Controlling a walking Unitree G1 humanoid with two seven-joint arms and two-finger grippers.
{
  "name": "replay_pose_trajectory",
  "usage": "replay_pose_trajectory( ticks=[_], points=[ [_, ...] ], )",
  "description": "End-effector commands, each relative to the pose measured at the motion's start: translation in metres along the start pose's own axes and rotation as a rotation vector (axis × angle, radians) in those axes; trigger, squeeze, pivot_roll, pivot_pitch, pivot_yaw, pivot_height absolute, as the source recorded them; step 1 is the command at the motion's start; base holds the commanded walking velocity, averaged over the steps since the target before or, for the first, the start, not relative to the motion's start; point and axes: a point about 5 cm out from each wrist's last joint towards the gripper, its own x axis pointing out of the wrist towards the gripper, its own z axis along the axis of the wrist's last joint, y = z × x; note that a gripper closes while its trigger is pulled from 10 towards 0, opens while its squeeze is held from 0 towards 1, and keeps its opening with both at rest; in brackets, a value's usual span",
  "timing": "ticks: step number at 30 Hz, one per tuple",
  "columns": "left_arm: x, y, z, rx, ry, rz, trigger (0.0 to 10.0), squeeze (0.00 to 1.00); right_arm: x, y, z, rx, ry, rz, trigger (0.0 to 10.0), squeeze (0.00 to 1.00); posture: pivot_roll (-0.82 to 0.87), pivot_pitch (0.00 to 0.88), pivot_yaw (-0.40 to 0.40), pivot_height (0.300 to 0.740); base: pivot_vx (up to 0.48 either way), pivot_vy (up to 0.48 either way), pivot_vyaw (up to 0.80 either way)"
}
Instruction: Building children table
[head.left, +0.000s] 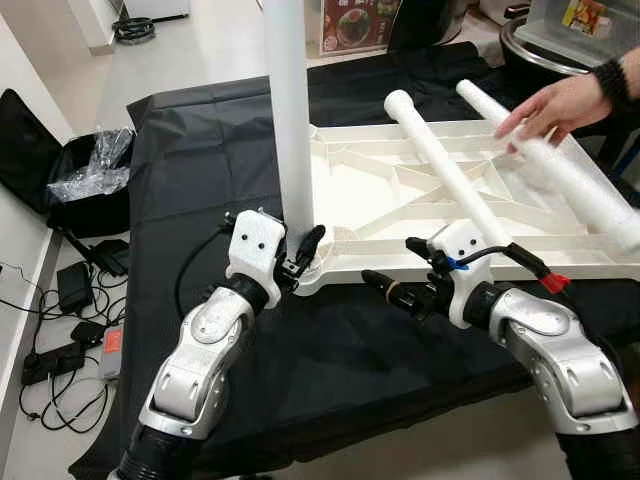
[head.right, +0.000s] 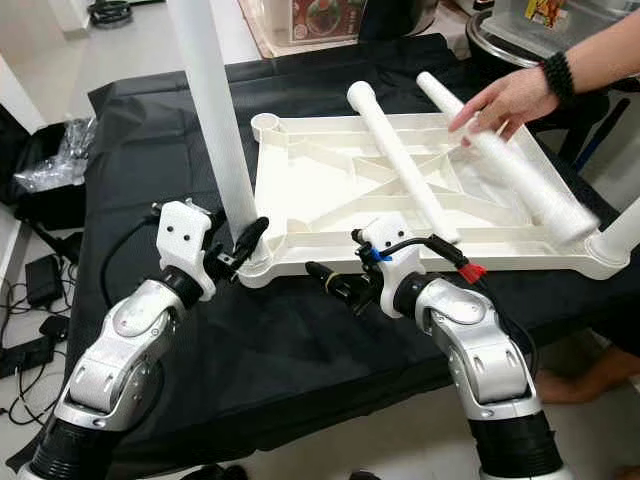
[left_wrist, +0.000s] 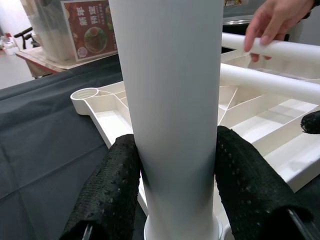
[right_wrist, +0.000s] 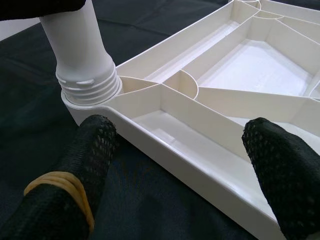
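A white plastic tabletop (head.left: 372, 203) lies underside up on the black-covered table (head.left: 200, 150). One white leg (head.left: 290, 120) stands upright in its near-left corner socket, its threaded end (right_wrist: 89, 82) partly seated. My left gripper (head.left: 301, 255) is shut on this leg just above the socket, fingers (left_wrist: 110, 195) on both sides. My right gripper (head.left: 396, 266) is open at the tabletop's front edge, one finger (right_wrist: 95, 145) outside the rim and the other over the tray. Two loose legs (head.left: 445, 165) (head.left: 575, 175) lie across the tabletop. A person's hand (head.left: 555, 105) rests on the right one.
An empty round socket (head.right: 268, 125) shows at the tabletop's far-left corner. On the floor to the left are a black bag with clear plastic (head.left: 95, 170) and cables with adapters (head.left: 70, 330). A metal pot and containers (head.left: 560, 40) stand at the back right.
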Motion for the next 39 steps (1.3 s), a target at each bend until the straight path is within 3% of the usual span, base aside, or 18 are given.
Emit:
replay_pose_trajectory(
  ticks=[1, 10, 11, 12, 15, 17, 19, 20, 24, 26, 33, 36, 37, 39],
  points=[
    [-0.004, 0.006, 0.0, -0.017, -0.017, -0.003, 0.0, 0.0, -0.001, -0.001, -0.004, 0.012, 0.004, -0.001, 10.0, 0.0, -0.02, 0.165, 0.025, 0.74, 0.0, 0.0, 0.0],
    [-0.009, 0.011, 0.007, -0.032, -0.059, -0.114, 0.0, 0.0, -0.001, -0.001, -0.006, 0.006, 0.01, 0.012, 10.0, 0.0, -0.03, 0.168, 0.02, 0.74, 0.0, 0.0, 0.0],
    [-0.013, 0.009, 0.009, -0.061, -0.078, -0.198, 0.0, 0.0, -0.001, -0.001, -0.006, 0.006, 0.013, 0.015, 10.0, 0.0, -0.03, 0.17, 0.02, 0.74, 0.0, 0.0, 0.0],
    [-0.013, 0.009, 0.009, -0.061, -0.078, -0.198, 0.0, 0.0, -0.001, -0.001, -0.006, 0.006, 0.013, 0.015, 10.0, 0.0, -0.03, 0.17, 0.02, 0.74, 0.0, 0.0, 0.0],
    [-0.028, -0.003, 0.008, -0.072, -0.065, -0.507, 0.0, 0.0, -0.001, 0.0, -0.01, -0.004, 0.035, 0.03, 10.0, 0.0, -0.03, 0.174, 0.017, 0.74, 0.0, 0.0, 0.0],
    [-0.029, -0.005, 0.006, -0.067, -0.054, -0.559, 0.0, 0.0, -0.001, 0.0, -0.012, -0.015, 0.058, 0.045, 10.0, 0.0, -0.04, 0.174, 0.019, 0.74, 0.0, 0.0, 0.0],
    [-0.029, -0.006, 0.006, -0.06, -0.05, -0.58, 0.0, 0.0, -0.001, 0.002, -0.016, -0.045, 0.091, 0.07, 10.0, 0.0, -0.04, 0.175, 0.02, 0.74, 0.0, 0.0, 0.0],
    [-0.027, -0.008, 0.007, -0.059, -0.058, -0.616, 0.0, 0.0, -0.003, 0.003, -0.026, -0.2, 0.195, 0.128, 10.0, 0.0, -0.04, 0.178, 0.021, 0.74, 0.0, 0.0, 0.0],
    [-0.025, -0.012, 0.01, -0.062, -0.071, -0.639, 0.0, 0.0, -0.004, -0.002, -0.03, -0.286, 0.241, 0.151, 10.0, 0.0, -0.04, 0.183, 0.019, 0.74, 0.0, 0.0, 0.0],
    [-0.025, -0.016, 0.011, -0.064, -0.081, -0.669, 0.0, 0.0, -0.001, -0.003, -0.021, -0.323, 0.225, 0.2, 10.0, 0.0, -0.05, 0.185, 0.017, 0.74, 0.0, 0.0, 0.0],
    [-0.027, -0.018, 0.01, -0.082, -0.091, -0.721, 0.0, 0.0, 0.005, -0.008, -0.011, -0.31, 0.21, 0.195, 10.0, 0.0, -0.05, 0.191, 0.013, 0.74, 0.0, 0.0, 0.0],
    [-0.029, -0.016, 0.011, -0.088, -0.09, -0.743, 0.0, 0.0, 0.006, -0.008, -0.018, -0.259, 0.24, 0.166, 10.0, 0.0, -0.05, 0.192, 0.013, 0.74, 0.0, 0.0, 0.0],
    [-0.031, -0.011, 0.012, -0.101, -0.087, -0.762, 0.0, 0.0, 0.006, -0.002, -0.03, -0.207, 0.281, 0.143, 10.0, 0.0, -0.05, 0.196, 0.015, 0.74, 0.0, 0.0, 0.0],
    [-0.031, -0.011, 0.012, -0.101, -0.087, -0.762, 0.0, 0.0, 0.006, -0.002, -0.03, -0.207, 0.281, 0.143, 10.0, 0.0, -0.05, 0.196, 0.015, 0.74, 0.0, 0.0, 0.0]
  ],
)
